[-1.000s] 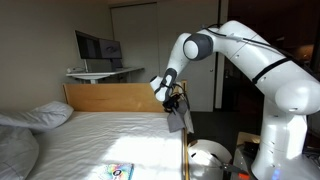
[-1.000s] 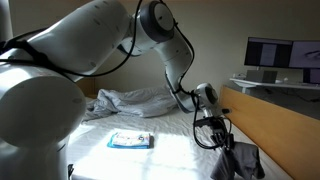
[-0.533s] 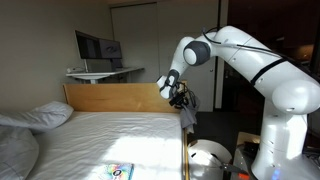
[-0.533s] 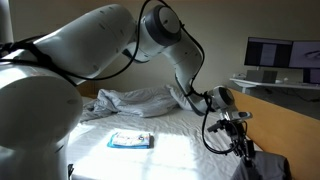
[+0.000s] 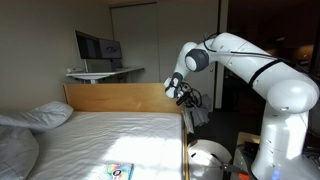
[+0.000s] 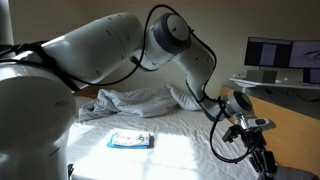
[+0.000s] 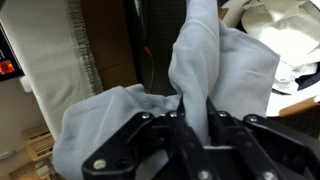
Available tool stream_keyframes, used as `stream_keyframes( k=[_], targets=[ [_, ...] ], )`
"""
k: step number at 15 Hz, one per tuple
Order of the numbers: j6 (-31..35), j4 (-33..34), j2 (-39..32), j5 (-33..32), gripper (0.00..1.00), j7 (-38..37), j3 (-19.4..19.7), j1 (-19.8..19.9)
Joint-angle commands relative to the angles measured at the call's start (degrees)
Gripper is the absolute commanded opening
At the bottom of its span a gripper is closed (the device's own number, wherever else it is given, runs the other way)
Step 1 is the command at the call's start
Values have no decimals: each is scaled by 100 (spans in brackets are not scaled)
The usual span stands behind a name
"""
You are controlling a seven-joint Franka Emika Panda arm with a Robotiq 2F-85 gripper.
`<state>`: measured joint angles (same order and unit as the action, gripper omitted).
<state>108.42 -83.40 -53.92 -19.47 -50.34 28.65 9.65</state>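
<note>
My gripper [image 7: 195, 122] is shut on a light grey cloth [image 7: 205, 55], which is pinched between the two black fingers and bunches out to both sides. In an exterior view the gripper [image 5: 184, 92] is held in the air past the end of the wooden bed board [image 5: 115, 97], and the cloth [image 5: 199, 114] hangs from it beside the bed. In an exterior view the gripper [image 6: 260, 155] sits low at the right, over the wooden board [image 6: 290, 125]; the cloth is hard to make out there.
A bed with a white sheet [image 5: 100, 135] holds a pillow [image 5: 45, 115], crumpled bedding [image 6: 130, 102] and a flat printed packet [image 6: 132, 140]. A monitor [image 5: 97, 46] stands on a desk behind. The robot base [image 5: 285, 140] is beside the bed.
The gripper has carried the cloth off the bed's end, out past the wooden board and away from the mattress. It has stayed shut on the cloth.
</note>
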Motion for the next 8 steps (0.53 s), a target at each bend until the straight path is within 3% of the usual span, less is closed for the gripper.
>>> stream_keyframes(
  k=[1, 8],
  targets=[
    [-601, 740, -417, 84, 6, -336, 15, 373],
    [-1829, 2007, -985, -88, 6, -1088, 136, 663]
  ],
)
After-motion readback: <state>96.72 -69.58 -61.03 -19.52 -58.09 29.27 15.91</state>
